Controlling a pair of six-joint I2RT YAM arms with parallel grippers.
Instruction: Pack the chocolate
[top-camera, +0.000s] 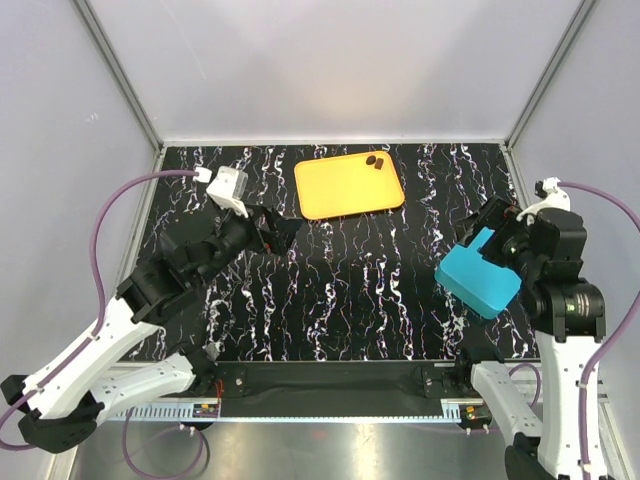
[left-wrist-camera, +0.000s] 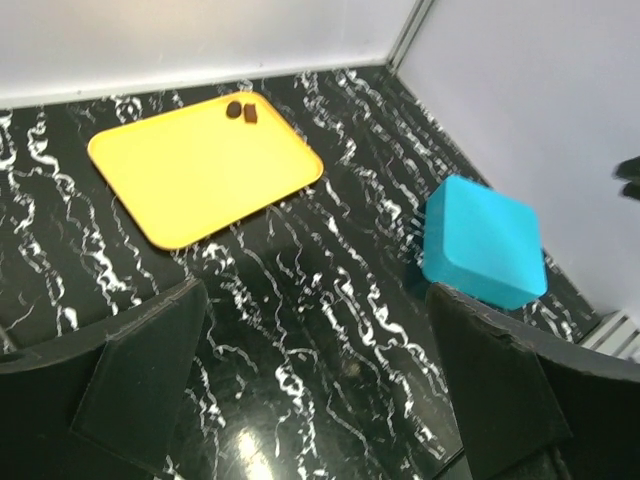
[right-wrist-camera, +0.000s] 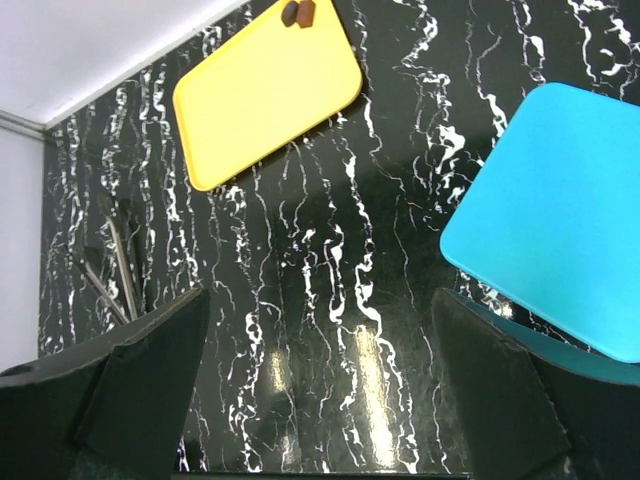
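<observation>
Two dark brown chocolate pieces (top-camera: 375, 160) lie together at the far right corner of the flat orange tray (top-camera: 340, 188). They also show in the left wrist view (left-wrist-camera: 241, 111) and the right wrist view (right-wrist-camera: 299, 11). No cream-white pieces are in view. The teal box (top-camera: 478, 275) sits closed at the right, also seen in the left wrist view (left-wrist-camera: 485, 242) and the right wrist view (right-wrist-camera: 560, 215). My left gripper (top-camera: 283, 233) is open and empty, left of the tray's near edge. My right gripper (top-camera: 483, 222) is open and empty, high above the box's far edge.
The black marbled tabletop (top-camera: 350, 290) spans the cell, with white walls at the back and both sides. The orange tray (left-wrist-camera: 205, 165) is bare apart from the two pieces. Thin grey streaks (right-wrist-camera: 115, 265) show on the table at far left of the right wrist view.
</observation>
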